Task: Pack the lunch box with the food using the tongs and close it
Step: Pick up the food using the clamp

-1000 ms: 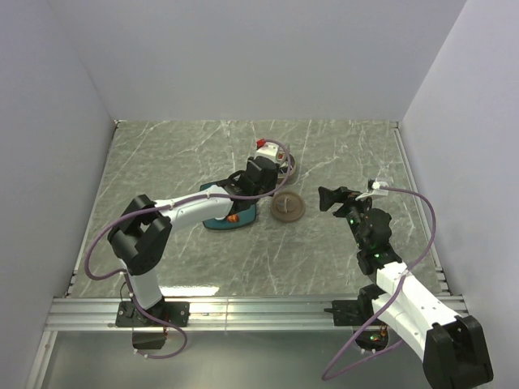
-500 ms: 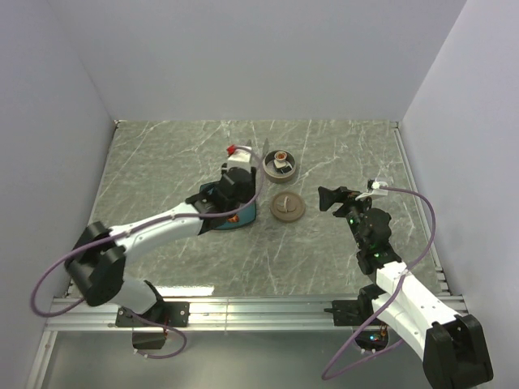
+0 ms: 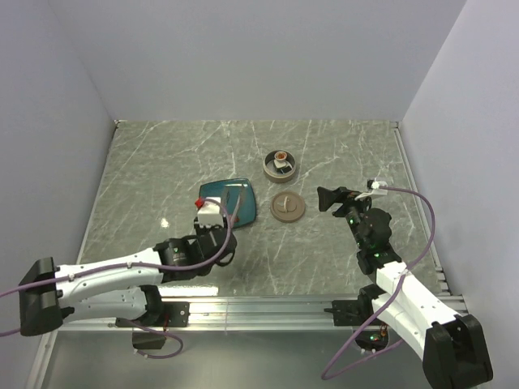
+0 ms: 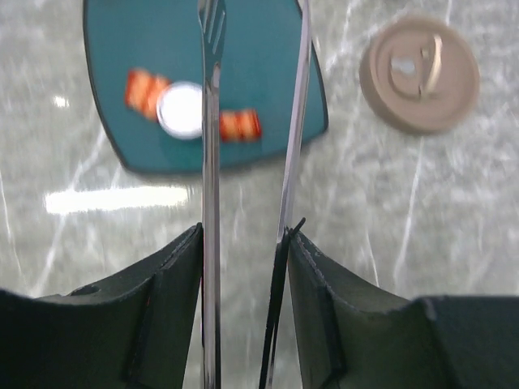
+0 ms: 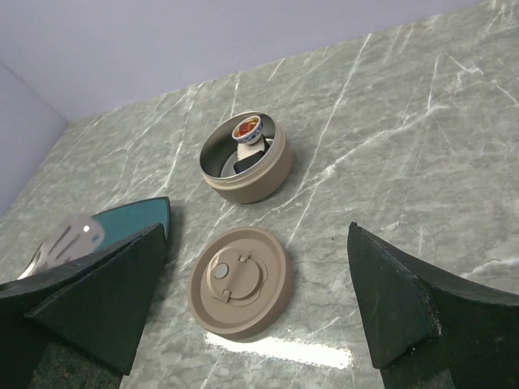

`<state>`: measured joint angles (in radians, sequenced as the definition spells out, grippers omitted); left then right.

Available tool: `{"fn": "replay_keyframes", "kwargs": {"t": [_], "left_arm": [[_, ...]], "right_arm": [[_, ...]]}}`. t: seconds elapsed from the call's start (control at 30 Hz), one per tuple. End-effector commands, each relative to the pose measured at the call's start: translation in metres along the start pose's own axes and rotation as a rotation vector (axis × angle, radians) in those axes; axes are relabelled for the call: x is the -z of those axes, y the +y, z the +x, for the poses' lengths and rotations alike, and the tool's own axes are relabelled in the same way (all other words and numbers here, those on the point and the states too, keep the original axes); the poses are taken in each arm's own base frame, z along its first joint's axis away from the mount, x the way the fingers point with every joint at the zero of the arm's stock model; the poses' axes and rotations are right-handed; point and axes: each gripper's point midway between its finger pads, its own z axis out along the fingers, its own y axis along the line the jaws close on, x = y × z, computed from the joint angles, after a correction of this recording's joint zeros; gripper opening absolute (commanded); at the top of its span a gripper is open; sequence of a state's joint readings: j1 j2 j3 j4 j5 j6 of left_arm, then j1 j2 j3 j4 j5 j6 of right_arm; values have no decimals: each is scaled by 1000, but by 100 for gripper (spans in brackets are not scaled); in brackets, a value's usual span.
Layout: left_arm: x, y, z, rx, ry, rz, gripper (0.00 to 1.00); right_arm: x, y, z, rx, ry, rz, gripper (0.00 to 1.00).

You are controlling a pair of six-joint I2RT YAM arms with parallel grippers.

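From above, the left tool (image 3: 220,225) is seen low over the table (image 3: 154,162), near its front edge and just short of the teal plate (image 3: 229,197). It is closed part-way on the tongs (image 3: 233,209), which reach forward over the plate. The lunch box (image 3: 280,166) stands open farther back, with a piece of food (image 3: 280,157) inside it. Its lid (image 3: 288,207) lies apart on the table, between the plate and the right tool (image 3: 324,200).

In the left wrist view, both arms of the tongs are clamped between the tool's fingers (image 4: 174,300). The arms are held apart, and their tips hang above the plate. On the plate a white round (image 4: 180,109) lies between two orange pieces (image 4: 239,124).

In the right wrist view, the right tool's fingers (image 5: 413,312) are spread wide and nothing is held or touched. The lid lies on the table between them, with the lunch box beyond it.
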<state>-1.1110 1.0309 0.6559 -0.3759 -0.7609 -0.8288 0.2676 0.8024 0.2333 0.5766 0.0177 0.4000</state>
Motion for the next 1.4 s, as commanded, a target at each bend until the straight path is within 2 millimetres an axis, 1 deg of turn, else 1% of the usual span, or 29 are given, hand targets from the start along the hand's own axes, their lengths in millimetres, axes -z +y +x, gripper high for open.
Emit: {"fn": "replay_keyframes", "kwargs": {"t": [0.0, 0.03, 0.07, 0.13, 0.17, 0.2, 0.23, 0.3, 0.43, 0.47, 0.6, 0.77, 0.9, 1.0, 1.03, 1.2, 1.23, 1.27, 1.33, 1.37], "left_arm": [[21, 18, 13, 77, -12, -83, 50], [24, 29, 18, 86, -10, -131, 50], [28, 33, 21, 80, -10, -149, 50], [34, 30, 25, 104, -11, -156, 50], [37, 37, 28, 71, -9, -183, 50], [41, 35, 25, 70, -26, -181, 50], [41, 37, 27, 88, -33, -205, 50], [48, 44, 24, 52, -58, -243, 50], [50, 41, 22, 39, -84, -270, 50], [50, 36, 21, 46, -88, -259, 50], [51, 30, 15, 41, -95, -231, 50], [55, 33, 11, 72, -95, -208, 51], [55, 32, 18, 68, -71, -195, 51], [54, 28, 26, 64, -36, -171, 52], [53, 27, 27, 64, -30, -163, 52], [51, 20, 38, 80, 11, -98, 52], [52, 19, 37, 89, 16, -84, 52], [50, 22, 39, 90, 21, -89, 52], [48, 21, 42, 91, 38, -80, 52], [46, 24, 45, 89, 43, -90, 52]], "right_arm": [[-1, 6, -14, -2, -46, -25, 100], [-1, 5, -14, -2, -45, -23, 100], [0, 5, -14, -1, -48, -21, 100], [0, 5, -15, -2, -51, -21, 100], [1, 5, -14, -2, -51, -22, 100], [1, 5, -14, -2, -51, -22, 100], [1, 5, -16, -3, -53, -20, 100], [1, 4, -15, -4, -52, -19, 100], [1, 5, -15, -4, -51, -22, 100], [0, 5, -15, -4, -51, -22, 100], [1, 6, -14, -4, -49, -26, 100], [1, 5, -14, -4, -50, -24, 100], [1, 5, -13, -4, -45, -23, 100], [2, 5, -13, -7, -45, -27, 100], [2, 6, -16, -5, -53, -28, 100], [4, 6, -16, -9, -54, -29, 100], [4, 6, -15, -9, -53, -28, 100], [4, 7, -16, -9, -54, -30, 100], [4, 7, -16, -10, -56, -30, 100], [4, 7, -16, -10, -55, -31, 100]]}}
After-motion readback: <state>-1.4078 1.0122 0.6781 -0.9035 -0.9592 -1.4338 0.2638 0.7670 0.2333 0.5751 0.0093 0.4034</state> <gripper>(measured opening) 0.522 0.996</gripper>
